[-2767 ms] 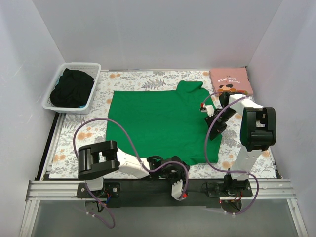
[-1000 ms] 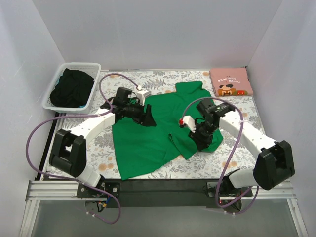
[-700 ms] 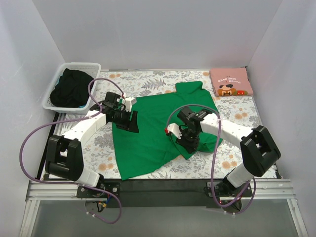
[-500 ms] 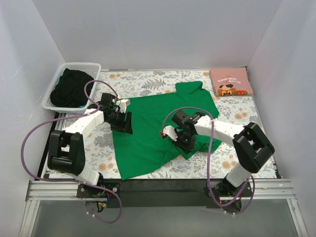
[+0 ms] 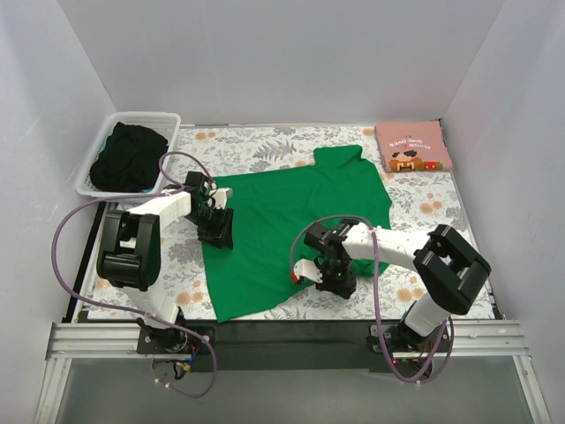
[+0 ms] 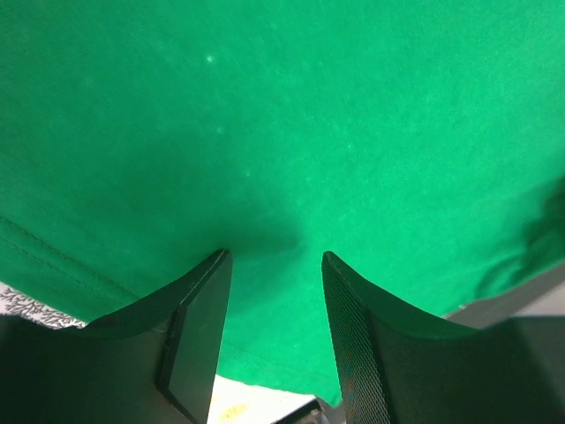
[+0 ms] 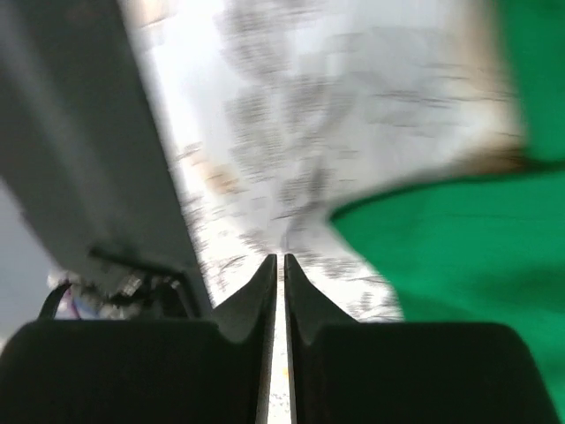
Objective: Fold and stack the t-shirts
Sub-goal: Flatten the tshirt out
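Table, top view: green t-shirt [image 5: 282, 212] lies spread over the middle of the floral table cloth [image 5: 265, 146]. Its near edge runs at a slant and a collar or sleeve lobe sticks out at the far side. Pink t-shirt [image 5: 413, 146] sits folded, print up, at the far right corner, well apart from the green one. White basket [image 5: 144, 116] at the far left corner holds a heap of black cloth [image 5: 128, 157].

Left hand [image 5: 218, 231] is down on the left edge of the green shirt. Right hand [image 5: 336, 281] is at the shirt's near right edge, and its forearm lies across that corner and covers the cloth there. A purple cable [image 5: 75, 230] loops out over the left side of the table.

From above, both sets of fingertips are hidden by the hand bodies.

Left wrist view: left hand [image 6: 269, 265] has its fingers [image 6: 199, 327] apart, tips on the green shirt [image 6: 282, 115]. The cloth dimples slightly between them. A hem seam runs at lower left. I cannot tell whether any fold is pinched.

Right wrist view, blurred: right hand [image 7: 281, 265] is closed to a thin slit with nothing between the fingers. It points at bare table cloth [image 7: 291, 132], with the green shirt's edge [image 7: 477, 256] just beside it on the right.
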`<state>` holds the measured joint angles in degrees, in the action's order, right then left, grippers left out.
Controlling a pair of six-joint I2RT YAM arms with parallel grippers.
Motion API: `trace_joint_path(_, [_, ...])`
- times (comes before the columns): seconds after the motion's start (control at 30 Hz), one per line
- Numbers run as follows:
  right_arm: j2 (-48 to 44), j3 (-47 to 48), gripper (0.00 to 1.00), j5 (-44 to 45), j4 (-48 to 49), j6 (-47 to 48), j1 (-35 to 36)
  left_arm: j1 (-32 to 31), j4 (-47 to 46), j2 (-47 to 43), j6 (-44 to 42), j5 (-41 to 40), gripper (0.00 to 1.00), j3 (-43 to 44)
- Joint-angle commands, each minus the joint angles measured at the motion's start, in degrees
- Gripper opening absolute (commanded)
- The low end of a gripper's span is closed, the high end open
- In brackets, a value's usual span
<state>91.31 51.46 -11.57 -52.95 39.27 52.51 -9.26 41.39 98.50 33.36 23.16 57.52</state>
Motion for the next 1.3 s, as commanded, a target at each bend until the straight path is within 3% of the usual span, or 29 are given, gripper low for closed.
trace_joint_path(0.0, [-3.94, -1.36, 0.13, -8.8, -15.31, 9.24, 4.87, 3.36, -2.81, 7.49, -4.18, -7.95, 0.45, 2.24])
trace_joint_path(0.13, [-4.91, -1.81, 0.14, -11.01, -19.38, 11.54, 9.01, 4.95, -2.36, 10.48, -5.24, -8.3, 0.45, 5.32])
trace_joint_path(0.23, [-5.88, 5.55, 0.13, -10.32, -17.64, 7.07, 6.21, 5.21, -2.27, 10.4, -5.77, -7.43, 0.45, 5.59])
trace_joint_path(0.33, [-5.7, 13.63, 0.31, -10.31, -11.42, -0.83, 0.06, 5.21, -2.54, 9.7, -5.59, -7.25, 0.45, 5.33])
trace_joint_path(0.37, [-5.96, 14.27, 0.41, -10.14, -9.73, -2.34, -1.0, 5.21, -2.63, 9.61, -5.59, -7.25, 0.45, 5.5])
trace_joint_path(0.43, [-6.66, 13.93, 0.5, -8.04, -6.66, -5.68, -2.06, 5.21, -2.63, 9.61, -5.42, -6.9, 0.45, 5.76])
trace_joint_path(0.47, [-6.76, 12.28, 0.62, -7.16, -3.86, -6.3, -2.06, 5.21, -2.54, 9.61, -5.15, -6.81, 0.45, 5.94])
trace_joint_path(0.5, [-6.76, 9.47, 0.67, -4.62, -1.65, -7.7, -2.06, 5.21, -2.45, 9.43, -5.15, -6.72, 0.45, 6.2])
trace_joint_path(0.87, [-5.26, 0.31, 0.65, 4.45, 12.15, -11.14, -1.27, 5.3, -2.54, 10.4, -4.98, -6.9, 0.45, 6.91])
trace_joint_path(1.17, [-3.25, -3.03, 0.64, 5.15, 16.47, -13.16, 1.27, 5.65, -3.24, 10.75, -4.71, -6.63, 0.45, 6.55])
trace_joint_path(1.27, [-1.66, -4.96, 0.57, 6.91, 19.1, -14.39, 3.03, 5.65, -3.24, 10.84, -4.45, -6.37, 0.45, 6.64])
